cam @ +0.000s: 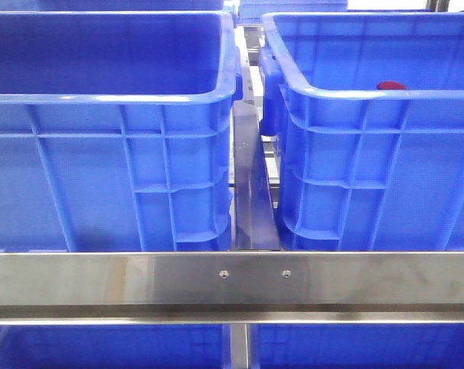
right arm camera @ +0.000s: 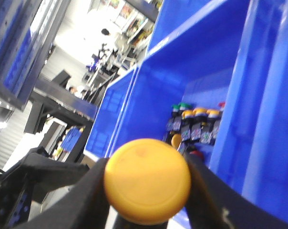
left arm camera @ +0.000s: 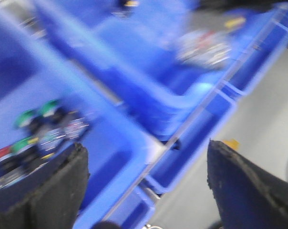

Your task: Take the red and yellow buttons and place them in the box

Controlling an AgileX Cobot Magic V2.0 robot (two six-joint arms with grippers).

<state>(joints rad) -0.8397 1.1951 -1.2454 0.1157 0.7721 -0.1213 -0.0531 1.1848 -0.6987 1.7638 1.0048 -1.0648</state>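
The right tool (right arm camera: 147, 191) is gripping the yellow button (right arm camera: 147, 180) between its two dark fingers (right arm camera: 89, 198), holding it above a blue crate (right arm camera: 149, 95) where a row of yellow- and green-capped switches (right arm camera: 196, 125) is standing against the wall. The left tool (left arm camera: 146, 191) is hanging with its fingers (left arm camera: 244, 186) spread wide apart, holding nothing, over a blurred blue bin (left arm camera: 110, 157). In the front view, a red button (cam: 391, 85) is peeking over the near rim of the right-hand box (cam: 386, 154), beside its twin crate (cam: 109, 154).
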